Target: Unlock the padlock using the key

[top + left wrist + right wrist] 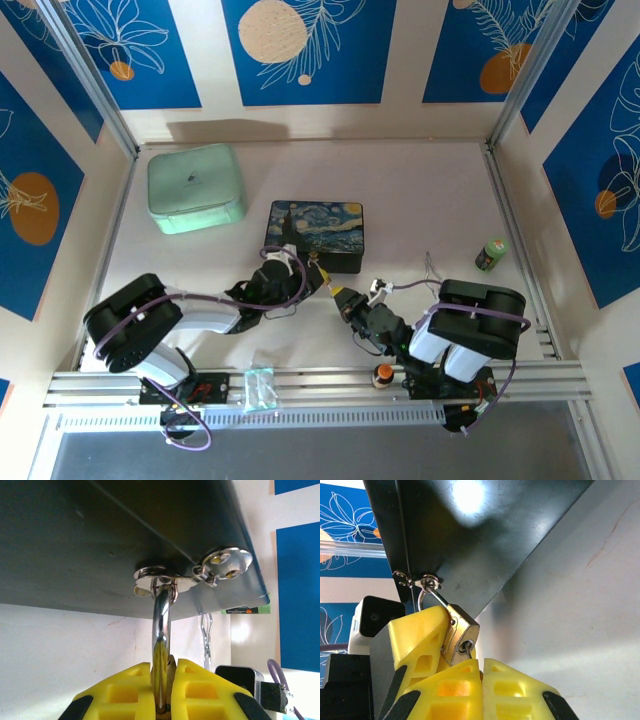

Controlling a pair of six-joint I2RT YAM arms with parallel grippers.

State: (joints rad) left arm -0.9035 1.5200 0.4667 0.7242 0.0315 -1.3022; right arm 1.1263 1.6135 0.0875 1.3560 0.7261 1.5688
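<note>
The brass padlock [462, 630] hangs by its thin silver shackle [161, 625] from the clasp [155, 577] on the front of the starry-night box [316, 235]. My left gripper [167, 690] is shut on the padlock's body, one yellow finger [415, 640] on each side. The small silvery key [468, 650] has its tip in the keyhole on the padlock's bottom face. My right gripper [481, 672] is shut on the key just below the padlock. In the top view the two grippers [322, 280] [342, 296] meet near the middle of the box's front edge.
A mint-green case [196, 187] lies at the back left. A small green bottle [491, 253] stands at the right, with thin metal forceps [432, 268] near it. A clear plastic bag [260, 388] and a small orange-capped item [382, 375] rest on the front rail.
</note>
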